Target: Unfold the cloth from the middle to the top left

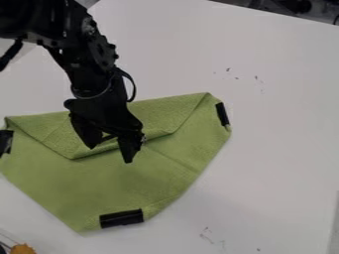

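My fingers [129, 148] are spread, pinching nothing, right over the flap [155, 118] of the cloth [102, 183], lower left on the white table [278, 124]. I'd grab only the flap's loose edge, not the layer underneath, then peel gently toward top left. Dark clutter [298, 6] sits past the far edge, fwiw.

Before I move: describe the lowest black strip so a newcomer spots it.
On the white table lies a green cloth. The black strip sits near its lowest corner. It runs roughly sideways; the left strip and right strip run more up and down.
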Robot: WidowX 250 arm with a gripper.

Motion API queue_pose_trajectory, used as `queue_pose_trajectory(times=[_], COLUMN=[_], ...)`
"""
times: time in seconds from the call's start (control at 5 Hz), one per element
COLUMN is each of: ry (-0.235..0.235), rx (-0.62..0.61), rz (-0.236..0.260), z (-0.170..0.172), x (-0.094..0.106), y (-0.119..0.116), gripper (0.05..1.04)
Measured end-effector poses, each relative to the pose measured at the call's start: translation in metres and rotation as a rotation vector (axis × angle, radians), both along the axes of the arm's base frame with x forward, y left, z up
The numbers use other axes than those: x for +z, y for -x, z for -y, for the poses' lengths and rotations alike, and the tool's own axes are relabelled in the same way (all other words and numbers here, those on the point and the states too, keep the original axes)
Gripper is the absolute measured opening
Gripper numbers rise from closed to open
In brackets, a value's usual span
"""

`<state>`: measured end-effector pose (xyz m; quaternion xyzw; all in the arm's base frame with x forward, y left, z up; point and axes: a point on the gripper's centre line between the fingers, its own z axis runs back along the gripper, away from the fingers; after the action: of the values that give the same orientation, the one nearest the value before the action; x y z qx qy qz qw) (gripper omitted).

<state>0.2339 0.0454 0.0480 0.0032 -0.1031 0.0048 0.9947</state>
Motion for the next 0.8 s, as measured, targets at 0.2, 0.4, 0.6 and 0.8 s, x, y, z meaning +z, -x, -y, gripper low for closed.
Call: queue_pose_trajectory(times=[0.2, 0.4, 0.6, 0.8], ry=[0.009, 0.021, 0.033, 0.039], rx=[0.001, -0.027, -0.043, -0.064], rz=[-0.020, -0.040, -0.041, -0.043], z=[0.001, -0.006, -0.015, -0.025], x=[-0.005, -0.014, -0.023, -0.028], y=[0.002, -0.007, -0.019, -0.032], gripper=[1.001, 1.001, 1.001, 1.001])
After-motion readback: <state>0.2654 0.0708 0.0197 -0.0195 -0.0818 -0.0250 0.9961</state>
